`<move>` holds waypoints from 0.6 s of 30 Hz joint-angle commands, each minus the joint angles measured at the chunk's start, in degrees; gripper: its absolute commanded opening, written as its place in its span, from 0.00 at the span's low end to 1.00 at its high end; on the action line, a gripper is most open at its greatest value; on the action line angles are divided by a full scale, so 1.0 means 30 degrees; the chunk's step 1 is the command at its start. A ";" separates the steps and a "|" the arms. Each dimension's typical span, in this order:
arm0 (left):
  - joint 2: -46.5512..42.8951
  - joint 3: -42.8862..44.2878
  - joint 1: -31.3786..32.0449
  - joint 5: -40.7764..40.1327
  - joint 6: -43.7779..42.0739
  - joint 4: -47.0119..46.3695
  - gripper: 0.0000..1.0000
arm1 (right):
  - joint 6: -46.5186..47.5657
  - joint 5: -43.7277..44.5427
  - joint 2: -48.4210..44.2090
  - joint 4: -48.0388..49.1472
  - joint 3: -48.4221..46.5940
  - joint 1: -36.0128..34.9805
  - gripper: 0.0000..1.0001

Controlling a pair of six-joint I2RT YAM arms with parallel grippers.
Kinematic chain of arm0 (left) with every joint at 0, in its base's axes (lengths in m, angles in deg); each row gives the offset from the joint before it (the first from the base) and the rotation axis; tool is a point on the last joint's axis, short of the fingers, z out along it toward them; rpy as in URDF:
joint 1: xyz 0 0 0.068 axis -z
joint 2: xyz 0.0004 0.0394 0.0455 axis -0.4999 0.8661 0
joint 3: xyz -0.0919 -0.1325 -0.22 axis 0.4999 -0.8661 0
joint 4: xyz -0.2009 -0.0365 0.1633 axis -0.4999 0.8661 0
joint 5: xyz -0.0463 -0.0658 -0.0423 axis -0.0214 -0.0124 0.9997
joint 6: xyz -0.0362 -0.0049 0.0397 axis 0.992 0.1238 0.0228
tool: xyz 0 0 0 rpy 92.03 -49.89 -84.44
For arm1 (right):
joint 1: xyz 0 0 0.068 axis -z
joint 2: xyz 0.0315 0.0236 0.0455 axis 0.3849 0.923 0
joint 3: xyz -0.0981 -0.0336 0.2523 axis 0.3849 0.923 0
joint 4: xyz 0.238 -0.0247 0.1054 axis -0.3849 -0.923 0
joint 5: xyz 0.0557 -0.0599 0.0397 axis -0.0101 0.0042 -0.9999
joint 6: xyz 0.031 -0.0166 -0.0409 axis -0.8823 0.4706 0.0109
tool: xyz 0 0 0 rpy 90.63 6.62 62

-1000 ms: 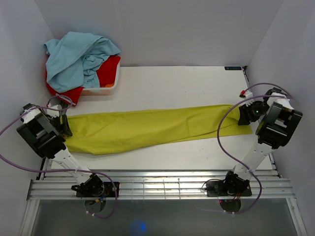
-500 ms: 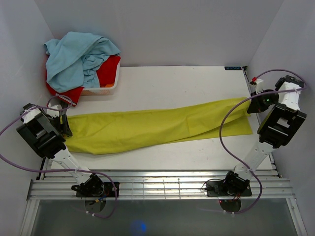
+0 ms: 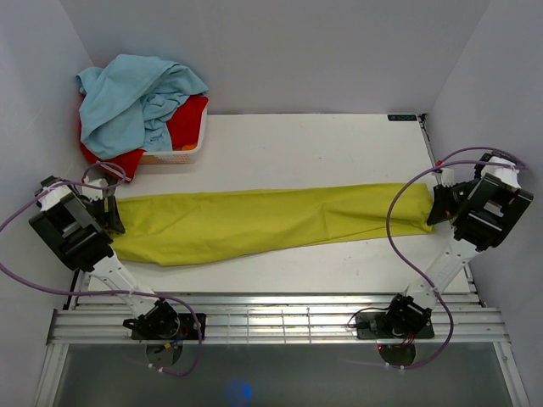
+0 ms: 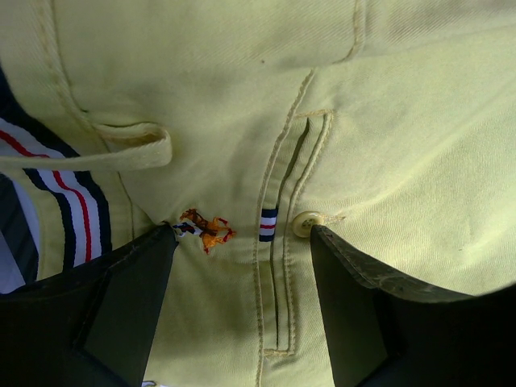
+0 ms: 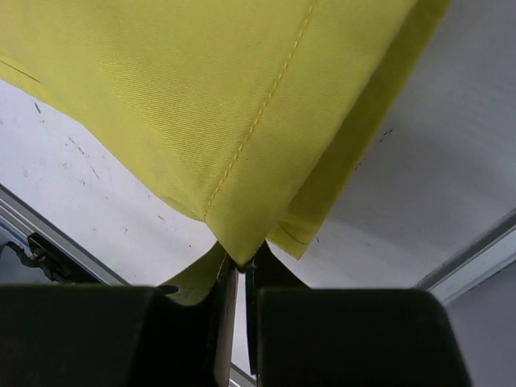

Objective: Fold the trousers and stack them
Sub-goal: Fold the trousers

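I have the right gripper (image 5: 237,270) pinched on the trousers (image 3: 254,222) hem at frame right, tensioning the legs flat; left gripper (image 4: 242,235) spread, seemingly just pinning the waistband

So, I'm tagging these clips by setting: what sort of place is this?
Likely a robotics lab cell, not a home: bare white walls box in a white table, with a metal mounting rail at its near edge.

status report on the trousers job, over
Left gripper open over waistband. Right gripper shut on trousers, leg end. Stretched full length across table. Light blue garment piled apart, far left.
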 commanded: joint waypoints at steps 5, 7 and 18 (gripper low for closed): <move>0.0064 -0.0009 0.0170 0.0352 -0.0731 -0.1233 0.83 | -0.1938 0.1014 0.0990 0.1023 -0.0744 0.0460 0.43; -0.0346 0.0167 0.0141 0.1053 -0.0965 -0.1000 0.86 | -0.2055 0.0897 0.0639 0.1082 -0.1388 0.0460 0.53; -0.2222 0.2307 0.0141 0.5948 -0.1669 0.1403 0.89 | -0.0271 -0.0803 -0.0183 -0.0089 -0.1598 0.0197 0.47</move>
